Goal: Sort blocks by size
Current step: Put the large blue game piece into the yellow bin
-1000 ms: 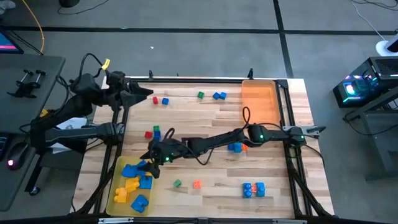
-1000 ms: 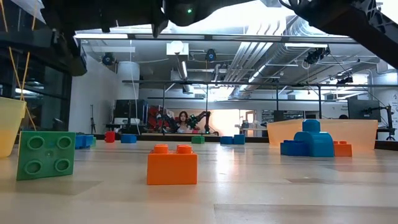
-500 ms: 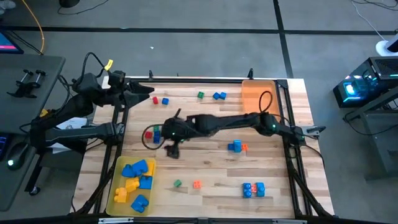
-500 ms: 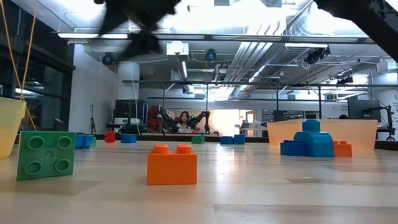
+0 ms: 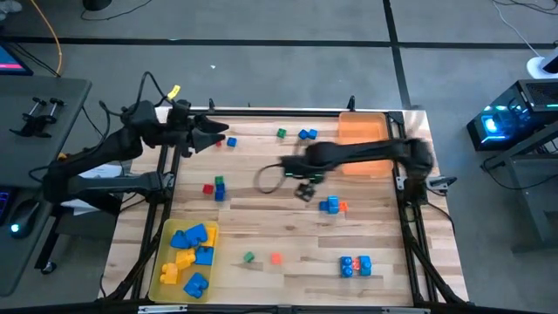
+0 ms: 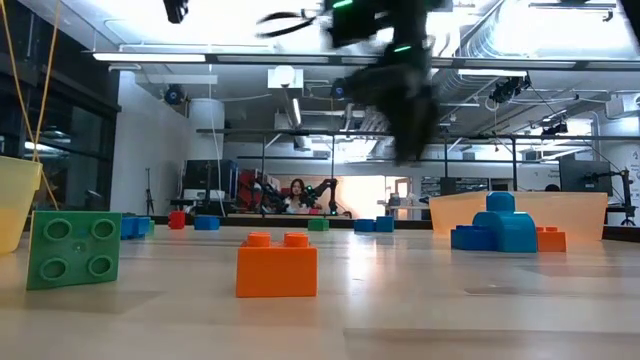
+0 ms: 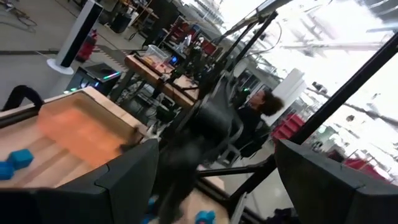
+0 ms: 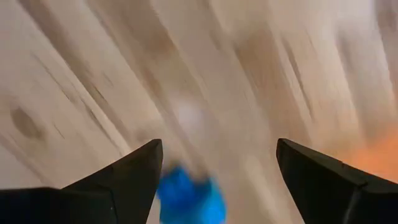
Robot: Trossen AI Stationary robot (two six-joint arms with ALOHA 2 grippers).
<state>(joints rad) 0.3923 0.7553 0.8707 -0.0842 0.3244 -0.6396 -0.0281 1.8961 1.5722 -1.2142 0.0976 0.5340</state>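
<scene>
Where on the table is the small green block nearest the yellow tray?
In the high view the green block lies on the wood near the table's front edge, just right of the yellow tray and left of the small orange block.

An orange tray [image 5: 362, 139] is sitting at the desk's [image 5: 288, 218] upper right, a yellow tray [image 5: 162, 262] lying lower left.

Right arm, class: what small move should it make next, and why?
Probably lower the right claw onto the joined blue and orange blocks. Its fingers stand open with nothing between them, it hangs just beside those blocks above the table, and the yellow tray already holds larger blocks.
</scene>
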